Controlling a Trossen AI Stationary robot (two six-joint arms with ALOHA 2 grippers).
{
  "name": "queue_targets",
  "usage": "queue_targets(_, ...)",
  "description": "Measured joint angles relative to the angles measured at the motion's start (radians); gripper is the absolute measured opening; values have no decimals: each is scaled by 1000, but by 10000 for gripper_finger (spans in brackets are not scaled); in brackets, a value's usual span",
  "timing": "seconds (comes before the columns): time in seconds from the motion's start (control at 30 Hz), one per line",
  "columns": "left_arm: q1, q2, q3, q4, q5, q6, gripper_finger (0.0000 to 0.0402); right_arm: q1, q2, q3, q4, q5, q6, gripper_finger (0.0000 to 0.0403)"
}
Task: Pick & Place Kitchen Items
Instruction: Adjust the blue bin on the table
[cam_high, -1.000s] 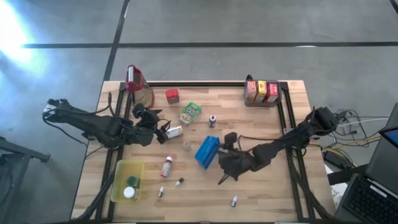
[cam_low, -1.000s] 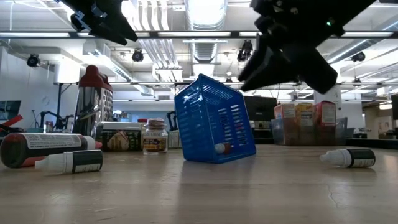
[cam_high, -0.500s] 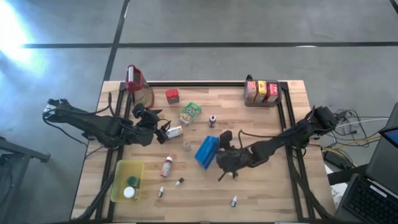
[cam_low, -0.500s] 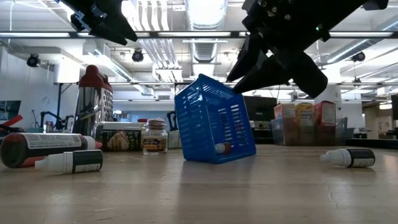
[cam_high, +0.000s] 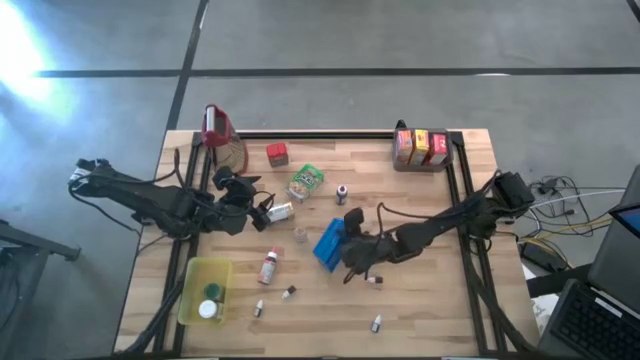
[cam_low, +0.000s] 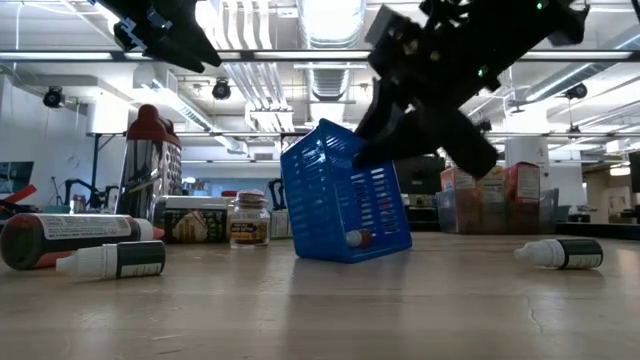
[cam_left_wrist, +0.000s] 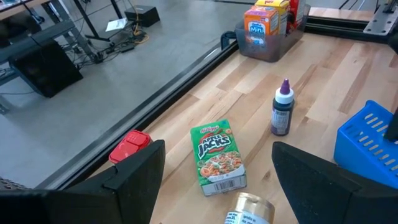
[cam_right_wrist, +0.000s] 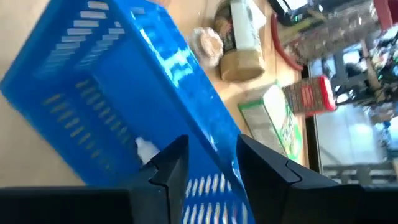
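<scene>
A blue perforated tray (cam_high: 331, 240) stands tilted at mid table, with a white-capped bottle (cam_low: 352, 238) inside it. My right gripper (cam_right_wrist: 212, 163) is at the tray's right side, its fingers slightly apart on either side of the tray's upper wall. My left gripper (cam_high: 262, 212) hovers open at the left with nothing between its fingers, over a small jar (cam_left_wrist: 249, 210). A green cereal box (cam_left_wrist: 217, 155), a red carton (cam_high: 277, 154) and a purple bottle (cam_left_wrist: 282, 112) lie beyond it. A red bottle (cam_high: 268, 268) and small bottles (cam_high: 377, 323) lie near the front. My right gripper comes slanting down from the table's right with one finger (cam_right_wrist: 168, 165) outside and one finger (cam_right_wrist: 267, 165) inside the tray's upper wall (cam_right_wrist: 217, 134). I cannot tell whether either finger touches it. The tray rests tilted on the table.
A yellow-green container (cam_high: 204, 290) with lids sits at the front left. A clear bin of cartons (cam_high: 421, 148) stands at the back right, and a box grater with a red top (cam_high: 220, 135) at the back left. Black rails run along the table's sides.
My right gripper has moved toward the table's left and down, rolling a little, until its fingers reached the blue tray's upper wall. The tray has stayed in place, tilted as before.
</scene>
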Motion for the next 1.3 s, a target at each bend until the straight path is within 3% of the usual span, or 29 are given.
queue_targets(0.27, 0, 0, 0, 0, 1, 0, 301, 6, 54, 56, -6, 31, -38, 66)
queue_targets(0.47, 0, 0, 0, 0, 2, 0, 300, 8, 33, 133, -190, 15, -7, 13)
queue_targets(0.6, 0, 0, 0, 0, 2, 0, 300, 0, 31, 220, -363, -74, 37, 8)
queue_targets(0.8, 0, 0, 0, 0, 2, -5, 300, -86, 30, 371, -661, -311, 268, 8)
queue_targets(1.0, 0, 0, 0, 0, 2, -6, 300, -199, 36, 425, -721, -525, 397, 8)
queue_targets(1.3, 0, 0, 0, 2, 3, -8, 301, -292, 114, 408, -783, -573, 449, 8)
